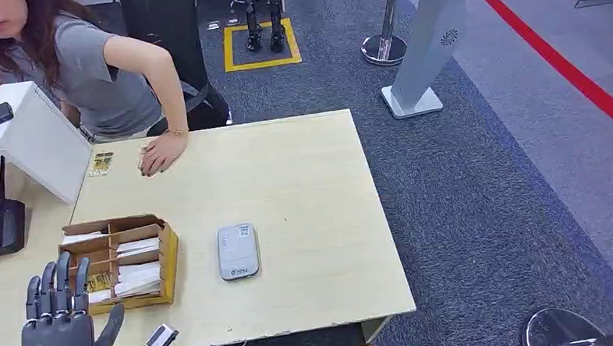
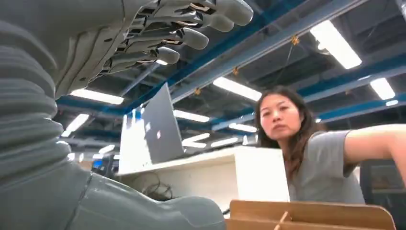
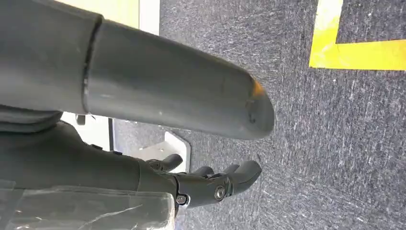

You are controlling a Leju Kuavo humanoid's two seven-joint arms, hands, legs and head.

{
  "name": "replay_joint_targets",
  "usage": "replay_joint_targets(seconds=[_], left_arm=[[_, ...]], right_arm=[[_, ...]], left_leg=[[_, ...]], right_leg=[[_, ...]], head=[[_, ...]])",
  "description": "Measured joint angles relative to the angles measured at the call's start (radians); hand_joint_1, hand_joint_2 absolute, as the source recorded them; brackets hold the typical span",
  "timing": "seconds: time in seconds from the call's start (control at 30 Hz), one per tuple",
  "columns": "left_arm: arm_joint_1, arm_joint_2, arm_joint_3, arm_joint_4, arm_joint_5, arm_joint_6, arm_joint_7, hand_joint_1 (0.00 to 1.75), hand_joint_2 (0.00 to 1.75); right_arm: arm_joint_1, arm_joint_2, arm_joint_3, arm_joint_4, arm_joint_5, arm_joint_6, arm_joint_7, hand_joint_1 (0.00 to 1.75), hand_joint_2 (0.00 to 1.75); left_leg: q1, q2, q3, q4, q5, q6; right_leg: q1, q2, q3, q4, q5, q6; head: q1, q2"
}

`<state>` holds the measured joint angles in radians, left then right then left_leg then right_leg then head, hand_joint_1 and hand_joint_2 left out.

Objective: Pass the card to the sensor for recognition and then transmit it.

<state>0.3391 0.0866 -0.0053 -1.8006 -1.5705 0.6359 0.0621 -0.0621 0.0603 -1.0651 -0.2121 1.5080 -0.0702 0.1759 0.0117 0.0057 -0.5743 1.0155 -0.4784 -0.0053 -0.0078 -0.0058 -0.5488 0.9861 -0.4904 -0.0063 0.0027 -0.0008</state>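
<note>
Cards (image 1: 136, 268) lie as white stacks in the compartments of one wooden box (image 1: 169, 257) at the lower left of the head view, on the pale wooden table (image 1: 304, 181). I count about three stacks, though the dividers hide part of them, so the number is uncertain. The left hand (image 1: 60, 324) stands upright at the bottom left corner of the frame, just below and left of the box, fingers straight and spread, thumb out to the side, holding nothing and apart from the cards. In the left wrist view the same hand (image 2: 158, 33) reaches up with its fingers extended, and the box's rim (image 2: 311, 215) shows along the lower edge.

One grey sensor (image 1: 238, 251) lies flat on the table just right of the box, near the lower middle of the frame. One person (image 1: 96, 65) at the upper left leans over the far edge, one hand (image 1: 158, 154) pressed on the tabletop.

The right hand (image 3: 210, 184) hangs over grey carpet (image 3: 335, 143) in the right wrist view, fingers loosely curved and empty.
</note>
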Motion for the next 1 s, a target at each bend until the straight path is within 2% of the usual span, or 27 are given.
replay_joint_targets(seconds=[0.1, 0.3, 0.63, 0.7, 0.8, 1.0], left_arm=[[0.011, -0.013, 0.032, -0.017, 0.000, 0.000, -0.025, 0.00, 1.75], [0.020, -0.034, 0.061, -0.028, 0.000, 0.000, -0.034, 0.00, 1.75], [0.027, -0.038, 0.084, 0.014, 0.000, 0.000, 0.014, 0.00, 1.75], [0.026, -0.037, 0.090, 0.041, 0.000, 0.000, 0.037, 0.00, 1.75], [0.026, -0.001, 0.078, 0.076, 0.000, 0.000, 0.149, 0.00, 1.75], [0.026, 0.031, 0.072, 0.108, -0.001, 0.000, 0.164, 0.00, 1.75]], right_arm=[[0.000, 0.001, -0.001, 0.000, -0.002, -0.007, 0.000, 0.00, 0.00], [0.000, 0.001, -0.002, 0.000, -0.003, -0.009, 0.000, 0.00, 0.00], [0.000, 0.001, -0.003, 0.000, -0.013, -0.011, 0.003, 0.00, 0.00], [0.000, 0.001, -0.003, 0.000, -0.011, -0.011, 0.003, 0.00, 0.00], [0.000, 0.001, -0.005, 0.000, -0.010, -0.011, 0.003, 0.00, 0.00], [0.000, 0.001, -0.006, 0.000, -0.010, -0.011, 0.003, 0.00, 0.00]], left_leg=[[0.000, 0.000, 0.000, 0.000, 0.000, 0.000], [0.000, 0.000, 0.000, 0.000, 0.000, 0.000], [0.000, 0.000, 0.000, 0.000, 0.000, 0.000], [0.000, 0.000, 0.000, 0.000, 0.000, 0.000], [0.000, 0.000, 0.000, 0.000, 0.000, 0.000], [0.000, 0.000, 0.000, 0.000, 0.000, 0.000]], right_leg=[[0.000, 0.000, 0.000, 0.000, 0.000, 0.000], [0.000, 0.000, 0.000, 0.000, 0.000, 0.000], [0.000, 0.000, 0.000, 0.000, 0.000, 0.000], [0.000, 0.000, 0.000, 0.000, 0.000, 0.000], [0.000, 0.000, 0.000, 0.000, 0.000, 0.000], [0.000, 0.000, 0.000, 0.000, 0.000, 0.000]], head=[[0.000, 0.000], [0.000, 0.000], [0.000, 0.000], [0.000, 0.000], [0.000, 0.000], [0.000, 0.000]])
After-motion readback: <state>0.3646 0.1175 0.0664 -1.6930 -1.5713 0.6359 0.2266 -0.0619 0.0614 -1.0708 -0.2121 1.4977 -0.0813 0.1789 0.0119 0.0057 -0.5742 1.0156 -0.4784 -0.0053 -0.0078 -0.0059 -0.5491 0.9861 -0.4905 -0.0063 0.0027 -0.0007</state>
